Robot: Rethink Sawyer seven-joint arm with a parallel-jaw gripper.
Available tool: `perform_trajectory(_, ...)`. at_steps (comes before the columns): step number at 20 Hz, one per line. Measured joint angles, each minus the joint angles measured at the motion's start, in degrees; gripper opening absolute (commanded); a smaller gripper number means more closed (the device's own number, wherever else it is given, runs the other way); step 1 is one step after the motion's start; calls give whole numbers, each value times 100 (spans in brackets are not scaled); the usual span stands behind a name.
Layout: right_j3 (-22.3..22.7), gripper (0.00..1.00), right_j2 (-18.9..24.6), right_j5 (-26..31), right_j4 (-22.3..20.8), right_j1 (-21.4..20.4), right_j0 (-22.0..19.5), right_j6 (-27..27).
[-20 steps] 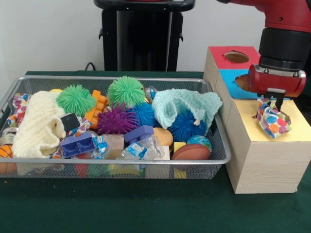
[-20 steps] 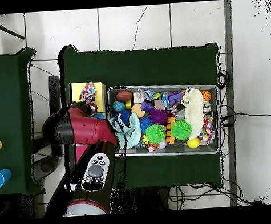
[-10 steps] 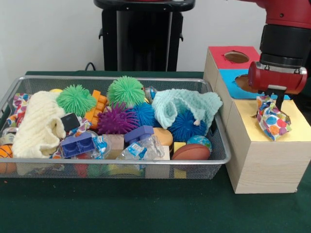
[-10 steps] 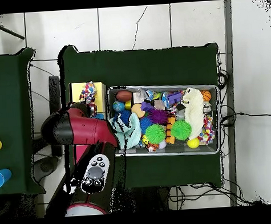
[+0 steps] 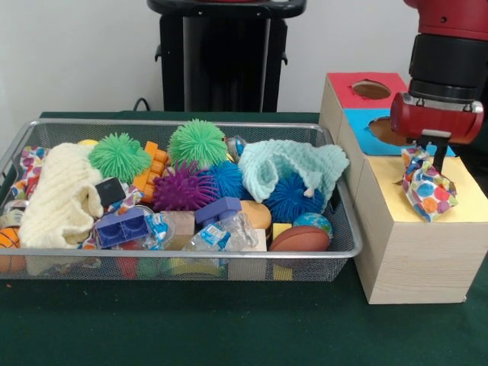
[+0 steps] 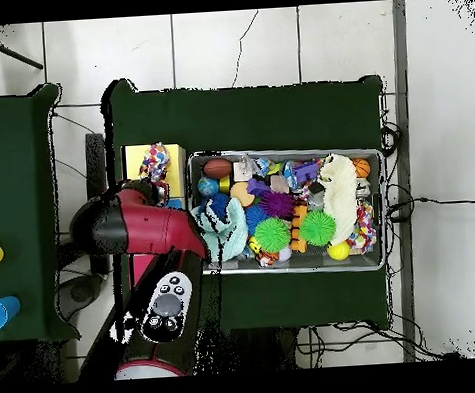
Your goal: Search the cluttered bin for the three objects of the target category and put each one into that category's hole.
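My claw (image 5: pixel 436 155), grip state unclear, is at the top edge of the polka-dot cloth scrap (image 5: pixel 427 184) resting on the yellow box top (image 5: pixel 467 200), presumably covering its hole.

Red and black arm (image 5: pixel 446 72)

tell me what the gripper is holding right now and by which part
It cannot be told: the gripper sits at the top edge of the multicoloured polka-dot cloth lying on the yellow box top.

A crumpled cloth (image 5: pixel 428 185) with bright polka dots lies bunched on the yellow top (image 5: pixel 457 200) of the wooden box. Behind it are the blue hole (image 5: pixel 383 130) and red hole (image 5: pixel 370 89).
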Motion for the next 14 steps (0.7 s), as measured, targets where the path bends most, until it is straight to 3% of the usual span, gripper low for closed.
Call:
perform_trajectory(12, 5, 0, -49, 405, -2, -217, 11, 0)
perform_trajectory(13, 5, 100, -79, 510, -2, -287, 41, 0)
perform_trajectory(14, 5, 100, -85, 520, -3, -296, 46, 0)
